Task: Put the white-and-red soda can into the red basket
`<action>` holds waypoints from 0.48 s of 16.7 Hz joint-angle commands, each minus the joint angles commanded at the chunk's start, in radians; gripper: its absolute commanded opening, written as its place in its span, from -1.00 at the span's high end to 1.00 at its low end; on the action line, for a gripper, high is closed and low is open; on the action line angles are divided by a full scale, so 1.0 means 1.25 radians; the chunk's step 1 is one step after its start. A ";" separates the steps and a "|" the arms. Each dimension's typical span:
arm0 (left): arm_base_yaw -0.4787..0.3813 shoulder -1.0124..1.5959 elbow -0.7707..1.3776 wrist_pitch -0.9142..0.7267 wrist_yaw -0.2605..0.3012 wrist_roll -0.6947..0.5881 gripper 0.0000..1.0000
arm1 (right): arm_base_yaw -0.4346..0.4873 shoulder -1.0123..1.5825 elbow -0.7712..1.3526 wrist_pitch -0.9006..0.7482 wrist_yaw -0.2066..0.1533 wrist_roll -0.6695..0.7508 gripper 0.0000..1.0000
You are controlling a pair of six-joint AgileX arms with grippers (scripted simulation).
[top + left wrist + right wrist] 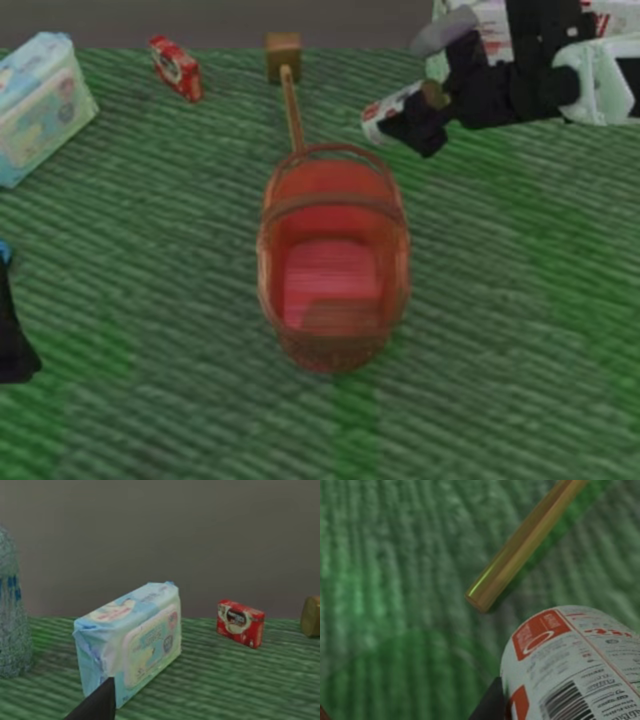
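**Can in the right gripper, not yet in the basket**

The white-and-red soda can (385, 112) is sitting in the grip of the right gripper (425, 118), near the far edge of the table and toward its right corner. In the right wrist view the can (575, 665) is filling the near field, a dark finger (490, 707) pressing against its side, so the jaws are closing on the can. Whether it is lifted clear of the green cloth or resting on it cannot be told.

The grasp looks done; the carry and the release are left. The red basket (270, 250) is standing empty at the middle of the table, apart from the can, which must travel toward the near edge and to the left to get over its rim, clearing the hoop handle (330, 152).

A wooden mallet (288, 85) is lying just beyond the basket. The left gripper (15, 350) is parked at the left edge; its fingers cannot be judged.
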 joint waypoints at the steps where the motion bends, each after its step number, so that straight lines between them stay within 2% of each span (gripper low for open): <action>1: 0.000 0.000 0.000 0.000 0.000 0.000 -1.00 | 0.005 -0.011 -0.028 0.087 -0.048 0.027 1.00; 5: 0.000 0.000 0.000 0.000 0.000 0.000 -1.00 | 0.025 -0.063 -0.134 0.409 -0.228 0.126 1.00; 8: 0.000 0.000 0.000 0.000 0.000 0.000 -1.00 | 0.037 -0.105 -0.198 0.594 -0.338 0.183 1.00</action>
